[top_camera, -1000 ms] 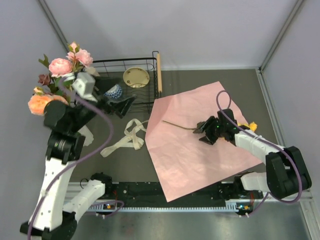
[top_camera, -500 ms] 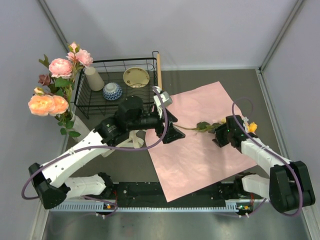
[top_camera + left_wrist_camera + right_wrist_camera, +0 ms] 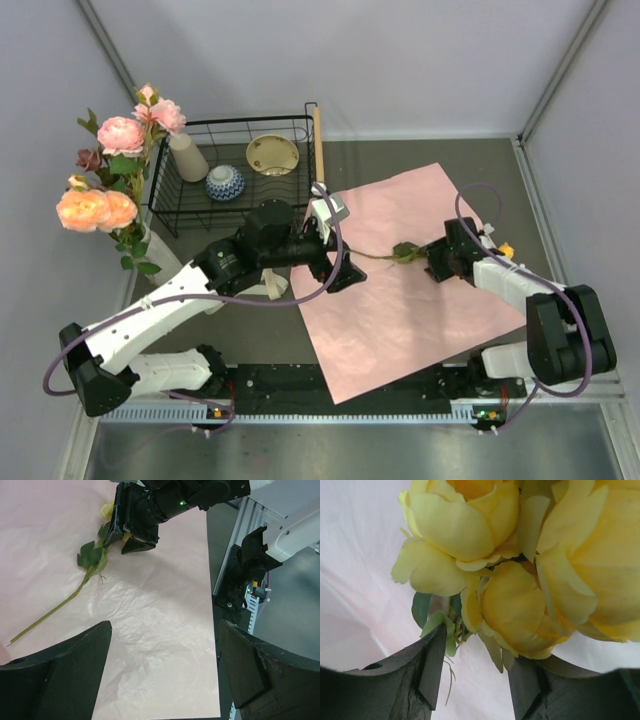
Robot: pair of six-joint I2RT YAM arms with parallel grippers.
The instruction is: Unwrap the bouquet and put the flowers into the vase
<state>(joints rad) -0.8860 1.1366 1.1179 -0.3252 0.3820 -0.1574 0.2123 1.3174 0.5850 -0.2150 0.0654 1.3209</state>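
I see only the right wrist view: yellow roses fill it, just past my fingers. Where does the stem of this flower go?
Observer: Its leafy stem stretches across the pink paper, cut end toward the left gripper.
Operator: Is that gripper busy?
Observer: No, it hangs open above the paper, holding nothing.
Operator: And the other flowers?
Observer: The other roses stand upright at the far left, beside the wire basket.

Pale grey walls (image 3: 400, 60) enclose a dark grey table (image 3: 392, 158) under soft, even light.
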